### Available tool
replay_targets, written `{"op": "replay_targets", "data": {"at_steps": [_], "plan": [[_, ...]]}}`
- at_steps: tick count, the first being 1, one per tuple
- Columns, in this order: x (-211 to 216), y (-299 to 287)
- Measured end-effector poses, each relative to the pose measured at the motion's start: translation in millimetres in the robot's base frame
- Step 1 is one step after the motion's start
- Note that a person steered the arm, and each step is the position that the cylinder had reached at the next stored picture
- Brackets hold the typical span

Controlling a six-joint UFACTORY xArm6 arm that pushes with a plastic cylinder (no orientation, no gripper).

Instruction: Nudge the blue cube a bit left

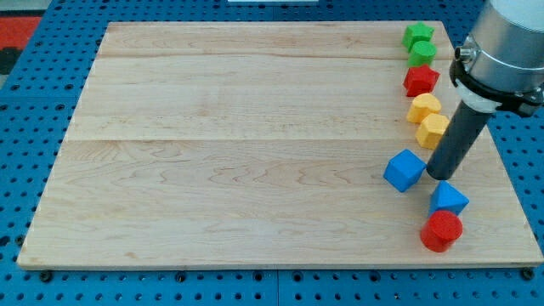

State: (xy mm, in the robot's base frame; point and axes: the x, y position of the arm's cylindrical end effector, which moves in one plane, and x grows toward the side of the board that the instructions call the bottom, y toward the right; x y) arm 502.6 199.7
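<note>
The blue cube (405, 170) sits on the wooden board (255, 144) toward the view's right, below the middle. My tip (440, 176) is down at the board just to the right of the blue cube, close to or touching its right side. The dark rod rises from there up to the grey arm at the view's top right.
A column of blocks runs along the board's right side: a green star (417, 35), a green cylinder (422, 53), a red block (420, 81), two yellow blocks (424, 108) (433, 130). Below my tip lie a second blue block (448, 199) and a red cylinder (441, 231).
</note>
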Motion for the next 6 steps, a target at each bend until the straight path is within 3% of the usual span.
{"op": "replay_targets", "data": {"at_steps": [1,2,3,4,5,6], "plan": [[6.7,-63.7],[13.2,-164.3],[-15.4,-226.4],[-56.5,-229.0],[-40.0,-173.2],[-68.8,-164.8]]}}
